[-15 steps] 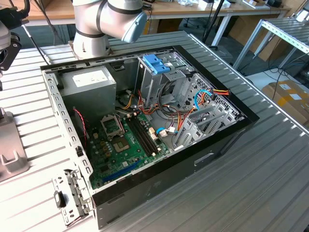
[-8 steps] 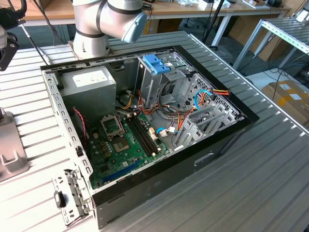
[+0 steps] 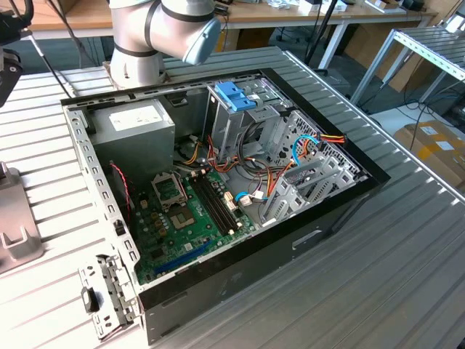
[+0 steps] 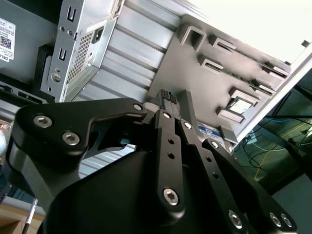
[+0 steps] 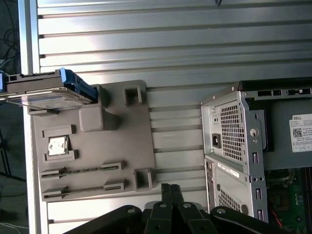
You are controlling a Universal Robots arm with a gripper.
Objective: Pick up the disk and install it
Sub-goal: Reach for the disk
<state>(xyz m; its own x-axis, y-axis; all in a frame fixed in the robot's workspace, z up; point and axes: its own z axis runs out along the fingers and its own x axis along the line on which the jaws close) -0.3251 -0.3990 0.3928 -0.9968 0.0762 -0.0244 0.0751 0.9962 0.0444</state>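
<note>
hand point(image 5: 169, 187) closed, empty | disk point(image 5: 46, 91) on grey holder point(image 5: 131, 141) corner, well apart

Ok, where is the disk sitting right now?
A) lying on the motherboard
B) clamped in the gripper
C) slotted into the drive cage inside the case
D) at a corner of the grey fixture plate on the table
D: in the first wrist view the disk lies at a corner of the grey fixture plate, apart from the gripper, which holds nothing.
</note>
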